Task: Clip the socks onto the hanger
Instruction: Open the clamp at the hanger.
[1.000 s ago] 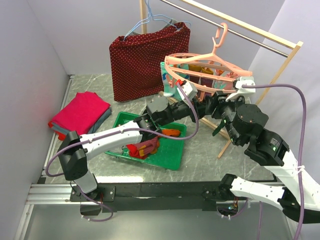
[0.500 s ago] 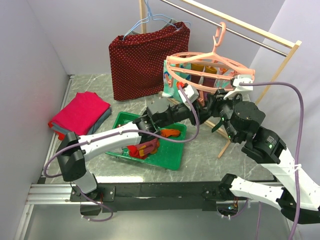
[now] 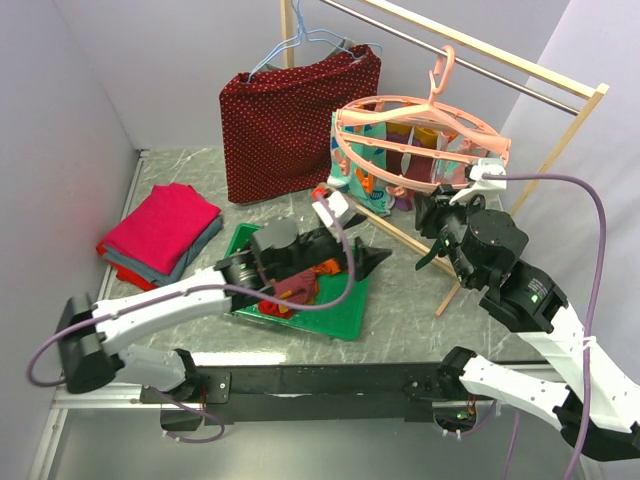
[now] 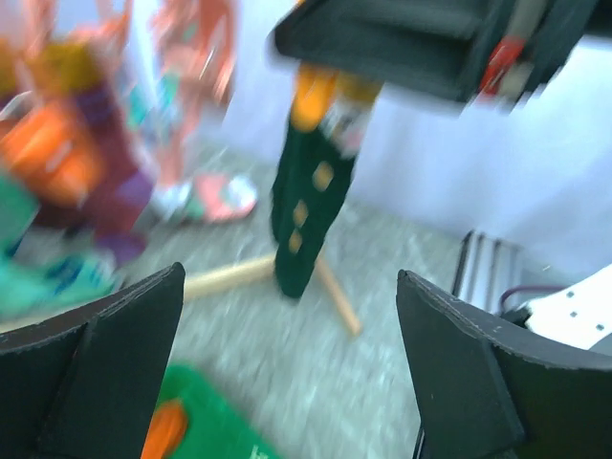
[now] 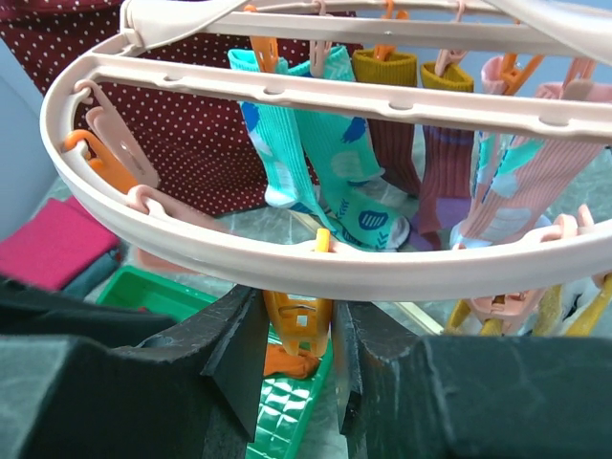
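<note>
The salmon-pink hanger (image 3: pixel 420 140) hangs from the metal rod with several socks (image 5: pixel 330 163) clipped under its ring (image 5: pixel 402 271). My right gripper (image 5: pixel 298 330) reaches up under the ring's near side, its jaws pressed on both sides of an orange clip peg (image 5: pixel 296 320). A dark green sock with yellow dots (image 4: pixel 304 215) hangs from a clip in the blurred left wrist view. My left gripper (image 3: pixel 360 252) hovers wide open over the tray's far end, with nothing between its fingers (image 4: pixel 105 373). Red and orange socks (image 3: pixel 300 288) lie in the green tray (image 3: pixel 340 315).
A dark-red white-dotted cloth (image 3: pixel 295 120) hangs on a light-blue wire hanger at the back. A folded pink-red cloth stack (image 3: pixel 160 230) lies at the left. The wooden rack's foot bar (image 3: pixel 400 235) crosses the table under the hanger.
My left gripper opened wide and drew back from the hanger, down toward the tray. My right jaws closed in on the orange peg. The hanger swung back a little.
</note>
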